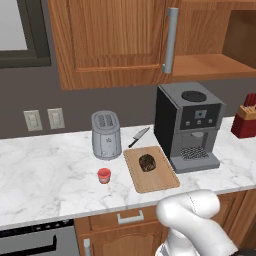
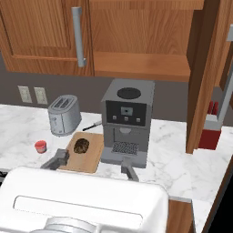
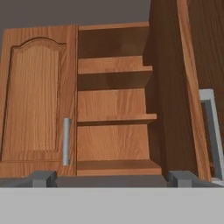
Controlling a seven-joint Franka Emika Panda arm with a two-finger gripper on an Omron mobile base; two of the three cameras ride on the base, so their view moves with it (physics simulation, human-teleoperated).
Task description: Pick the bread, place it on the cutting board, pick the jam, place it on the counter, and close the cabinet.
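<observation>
Bread on cutting board, jam on counter, end effector spread.

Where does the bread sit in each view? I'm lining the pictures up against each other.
Left base view: the bread lies on the cutting board, lower centre, left of the coffee machine.
Right base view: the bread lies left of centre, on the same board.
Hand view: not in it; it faces the cabinet shelves.
Shared landmark: the toaster, behind and left of the board.

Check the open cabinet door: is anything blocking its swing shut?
Nothing visible does. The open door stands edge-on, the shelves behind it are bare, and the gripper is open before them.
</observation>
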